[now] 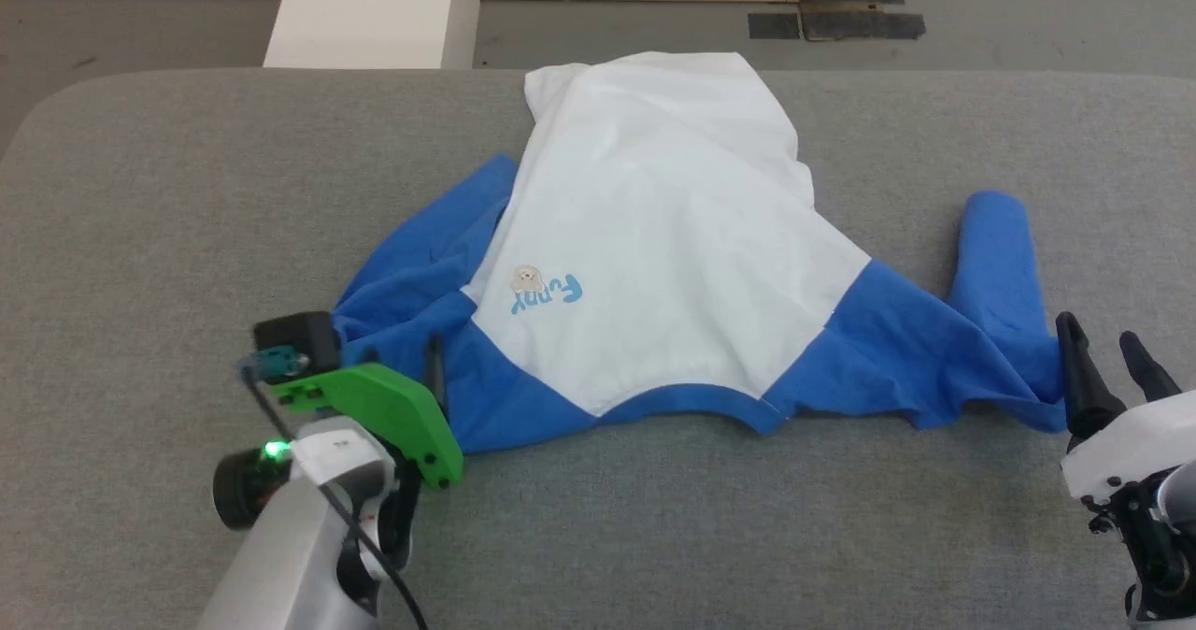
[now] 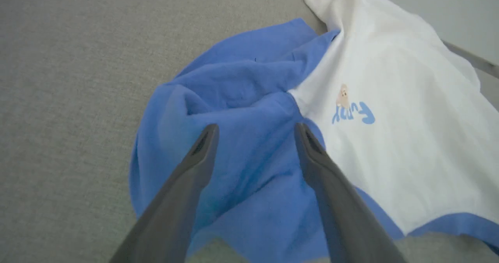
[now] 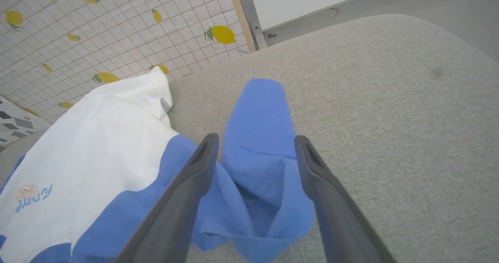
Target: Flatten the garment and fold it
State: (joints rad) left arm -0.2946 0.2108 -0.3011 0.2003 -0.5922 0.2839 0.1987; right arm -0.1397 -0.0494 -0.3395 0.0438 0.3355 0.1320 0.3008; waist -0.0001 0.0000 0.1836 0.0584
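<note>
Just ahead of parted jaws, garment (image 1: pixel 654 237)

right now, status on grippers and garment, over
Left gripper open over bunched blue end. Right gripper open over other blue end. Garment rumpled, unfolded. White box behind, apart.

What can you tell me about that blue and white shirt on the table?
The garment is thin, soft cloth: a white panel with a small blue print, blue shoulders and sleeves. It lies rumpled on the grey table, one sleeve bunched, the other folded back. The open left gripper and right gripper each hover at a sleeve, gripping nothing.
</note>
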